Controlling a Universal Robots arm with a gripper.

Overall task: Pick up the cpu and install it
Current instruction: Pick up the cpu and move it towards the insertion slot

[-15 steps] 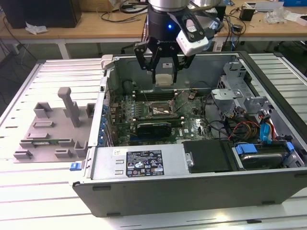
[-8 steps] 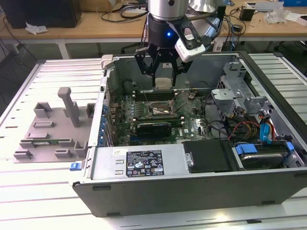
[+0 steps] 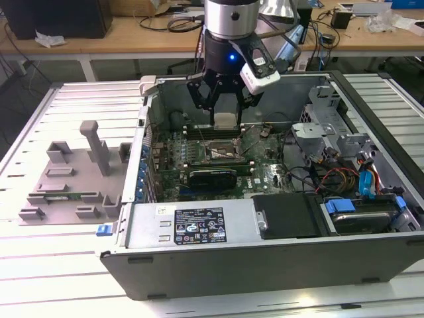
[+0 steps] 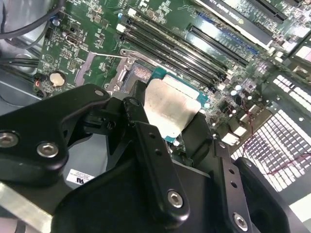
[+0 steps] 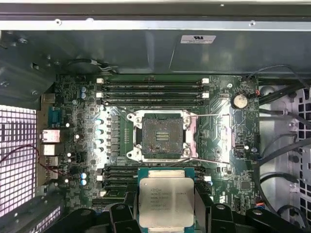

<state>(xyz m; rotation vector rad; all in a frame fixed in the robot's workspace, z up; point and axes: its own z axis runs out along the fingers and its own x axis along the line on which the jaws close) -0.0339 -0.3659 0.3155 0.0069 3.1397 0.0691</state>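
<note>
The cpu [image 5: 164, 200] is a flat square chip with a silver-grey metal top and a teal rim, held between my gripper's black fingers [image 5: 121, 218]. In the exterior view my gripper [image 3: 225, 112] hangs inside the open computer case with the cpu [image 3: 226, 120] clamped at its tips, a little above the motherboard. The motherboard socket [image 5: 162, 135] lies open and bare, its metal frame around a dark pin field; the cpu hovers just beside it. In the second wrist view the cpu [image 4: 169, 108] partly covers the socket [image 4: 138, 74].
Black memory slots [image 5: 151, 90] run beside the socket. The case wall [image 3: 218, 228] rings the board, with cables and a drive bay [image 3: 358, 212] at the exterior view's right. A grey fixture tray [image 3: 73, 179] lies on the table at the exterior view's left.
</note>
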